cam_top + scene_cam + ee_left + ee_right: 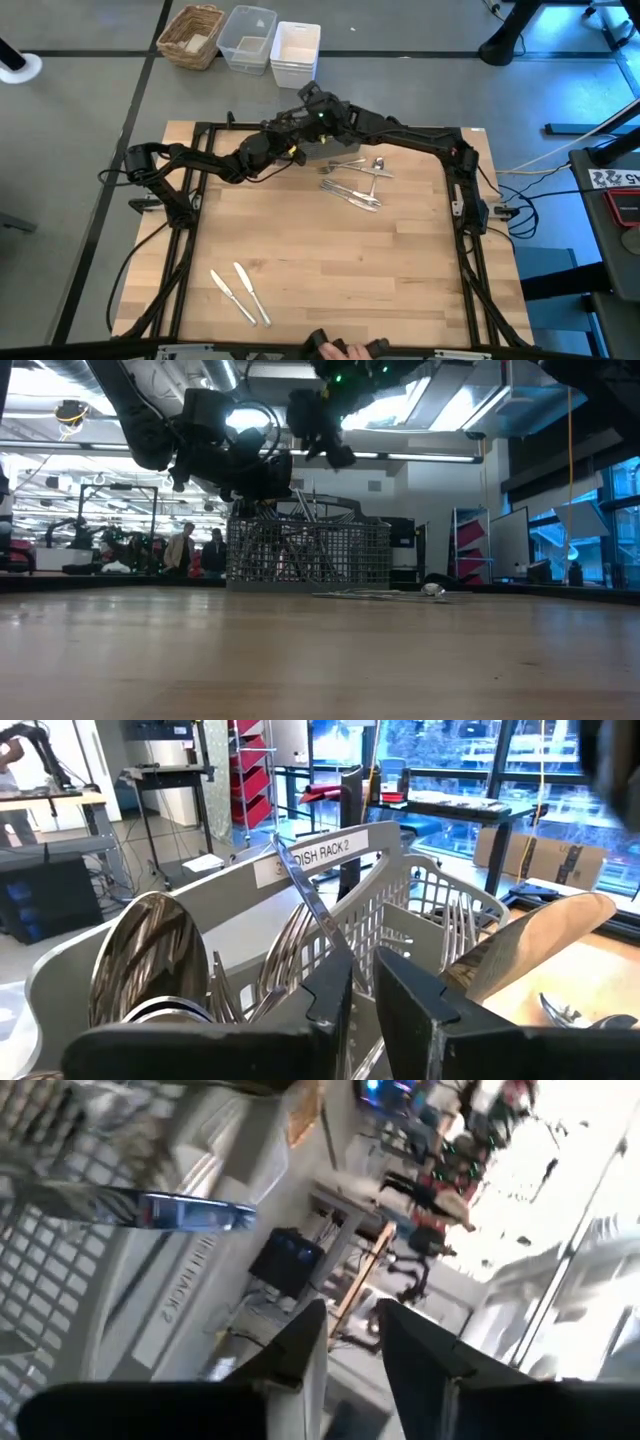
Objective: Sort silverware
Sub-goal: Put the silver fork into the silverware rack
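The grey mesh caddy [326, 150] [310, 555] stands at the table's far middle, with spoons [150, 960] and other silverware upright in it. A loose pile of silverware [355, 188] [390, 593] lies on the table to the caddy's right. Two knives [240, 293] lie near the front left. My left gripper [293, 152] [365, 995] is level at the caddy's left side, nearly shut over its silverware. My right gripper [312, 97] [335, 445] [352, 1335] hangs above the caddy's far side, open, with nothing between its fingers. My left gripper comes level from the table's left to above the caddy's left part, both fingers over the silverware. The fingers themselves are clear of the rim. The caddy stands upright on the table.
Beyond the table's far edge are a wicker basket [192, 35], a clear tub [248, 38] and a white tub [296, 52]. People [185, 550] stand far off in the room behind. Bare wood stretches across the table's middle and right.
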Motion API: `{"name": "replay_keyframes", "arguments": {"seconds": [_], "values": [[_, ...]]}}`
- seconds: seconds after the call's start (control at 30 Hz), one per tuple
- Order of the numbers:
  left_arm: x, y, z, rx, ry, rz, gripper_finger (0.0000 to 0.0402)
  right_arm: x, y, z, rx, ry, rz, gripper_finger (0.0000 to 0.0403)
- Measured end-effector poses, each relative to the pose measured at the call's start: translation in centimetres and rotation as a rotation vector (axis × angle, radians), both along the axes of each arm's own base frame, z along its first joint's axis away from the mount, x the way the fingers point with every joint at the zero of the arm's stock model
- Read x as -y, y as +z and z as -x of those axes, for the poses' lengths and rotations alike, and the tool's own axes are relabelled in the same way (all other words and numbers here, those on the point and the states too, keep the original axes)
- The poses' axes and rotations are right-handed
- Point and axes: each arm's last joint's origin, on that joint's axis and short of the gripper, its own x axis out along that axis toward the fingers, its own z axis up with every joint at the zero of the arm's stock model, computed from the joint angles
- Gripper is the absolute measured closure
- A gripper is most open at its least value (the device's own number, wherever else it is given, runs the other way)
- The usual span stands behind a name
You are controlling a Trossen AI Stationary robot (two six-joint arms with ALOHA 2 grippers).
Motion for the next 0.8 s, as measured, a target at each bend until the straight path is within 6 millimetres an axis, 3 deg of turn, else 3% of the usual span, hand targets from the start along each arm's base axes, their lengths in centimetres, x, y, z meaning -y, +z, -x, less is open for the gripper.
{"name": "replay_keyframes", "arguments": {"seconds": [0.2, 0.33, 0.63, 0.8], "values": [[0.0, 0.0, 0.0, 0.051, 0.004, 0.037, 0.0361, -0.8, 3.1, 2.3, 0.216, -0.085, -0.132, 0.0308], [0.1, 0.1, -0.1, 0.076, -0.031, 0.058, 0.0361, -1.0, 3.9, 4.5, 0.345, -0.151, -0.363, 0.0308], [0.4, 0.2, -0.4, 0.146, -0.175, 0.135, 0.0361, 1.4, 1.6, 7.9, 0.522, -0.495, -0.995, 0.0308], [0.5, 0.1, -0.4, 0.148, -0.175, 0.146, 0.0361, 2.8, 1.0, 8.8, 0.545, -0.585, -1.133, 0.0308]]}}
